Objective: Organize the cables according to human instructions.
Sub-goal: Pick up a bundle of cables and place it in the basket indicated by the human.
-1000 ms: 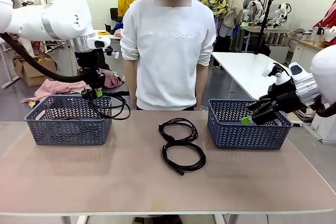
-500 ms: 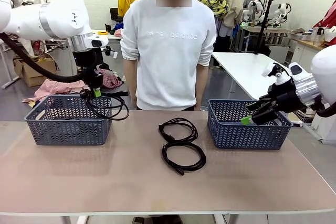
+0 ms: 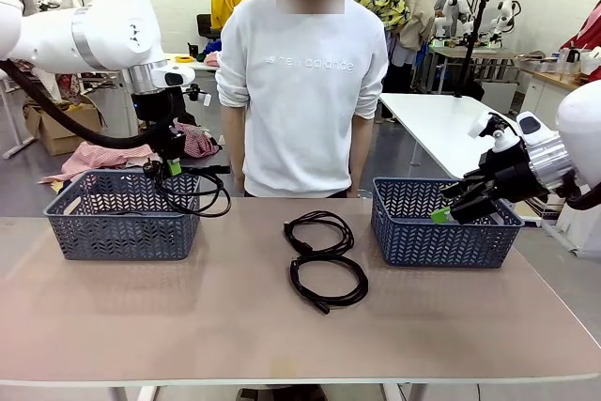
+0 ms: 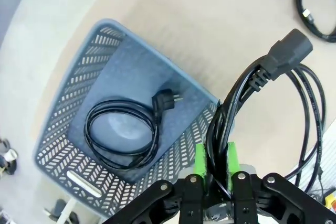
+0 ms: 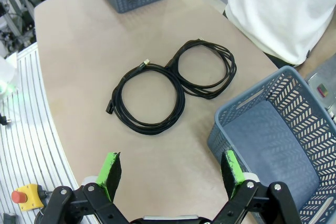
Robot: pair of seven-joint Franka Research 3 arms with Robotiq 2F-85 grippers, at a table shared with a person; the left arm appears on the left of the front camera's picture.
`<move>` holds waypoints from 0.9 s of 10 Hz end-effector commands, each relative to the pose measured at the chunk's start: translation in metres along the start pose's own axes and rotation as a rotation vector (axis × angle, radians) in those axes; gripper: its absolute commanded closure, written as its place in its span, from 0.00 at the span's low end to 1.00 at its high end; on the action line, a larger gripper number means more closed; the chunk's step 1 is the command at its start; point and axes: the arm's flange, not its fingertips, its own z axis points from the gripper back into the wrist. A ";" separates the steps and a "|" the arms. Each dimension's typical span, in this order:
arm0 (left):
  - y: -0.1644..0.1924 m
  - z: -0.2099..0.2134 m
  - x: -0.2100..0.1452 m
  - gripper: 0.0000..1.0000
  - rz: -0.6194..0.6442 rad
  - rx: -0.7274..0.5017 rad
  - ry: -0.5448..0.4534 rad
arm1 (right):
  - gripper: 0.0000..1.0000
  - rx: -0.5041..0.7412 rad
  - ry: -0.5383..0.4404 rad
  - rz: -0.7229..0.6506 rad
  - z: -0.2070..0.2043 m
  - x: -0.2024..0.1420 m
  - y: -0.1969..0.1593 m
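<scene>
Vanishing between the left fingers (image 4: 200,160) — the pinched cable (image 4: 286,56).

The left arm (image 3: 94,30) reaches in from the left with its wrist turned straight down. The left gripper (image 3: 172,167) has its fingers pinched close on a cable (image 3: 199,196). The right arm (image 3: 573,138) comes in low from the right — the right gripper (image 3: 449,204) points leftward and slightly down, fingers spread wide, empty.

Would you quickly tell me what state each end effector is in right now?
Left end effector: closed on a coiled black cable.
Right end effector: open, holding nothing.
</scene>
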 end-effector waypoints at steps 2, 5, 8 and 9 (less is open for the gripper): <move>0.055 0.007 0.008 0.81 -0.094 0.006 0.057 | 0.00 0.008 -0.025 0.017 -0.002 0.001 -0.004; 0.101 0.022 0.000 0.81 -0.223 -0.054 0.060 | 0.00 0.008 -0.025 0.017 -0.002 0.001 -0.004; 0.135 0.024 -0.008 0.81 -0.406 0.011 0.127 | 0.00 0.008 -0.025 0.017 -0.002 0.001 -0.004; 0.139 0.020 -0.010 0.81 -0.423 0.053 0.118 | 0.00 0.008 -0.025 0.017 -0.002 0.001 -0.004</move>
